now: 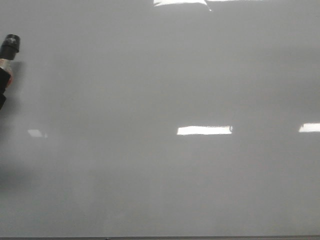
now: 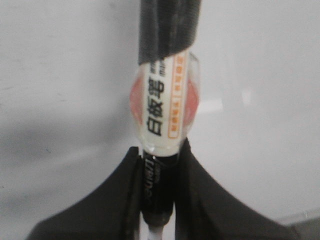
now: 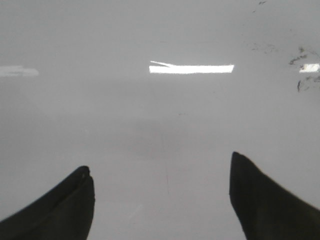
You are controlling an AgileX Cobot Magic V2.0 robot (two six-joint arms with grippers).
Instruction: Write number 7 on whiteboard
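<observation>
The whiteboard point(image 1: 150, 90) is a glossy pale grey surface that fills the front view, and no number 7 shows on it in any view. A black whiteboard marker point(image 1: 9, 46) with a white and orange label pokes in at the far left edge. In the left wrist view my left gripper point(image 2: 159, 165) is shut on the marker point(image 2: 165, 100), its black fingers point(image 2: 120, 190) pressed against the barrel, with the board point(image 2: 60, 75) behind. My right gripper point(image 3: 160, 167) stands open over bare board point(image 3: 150, 125) with nothing between its fingers; it does not show in the front view.
Bright rectangular light glares point(image 1: 204, 130) lie on the board. A thin dark bottom edge point(image 1: 160, 238) runs along the front. Faint dark smudges point(image 3: 300, 65) mark the board in the right wrist view.
</observation>
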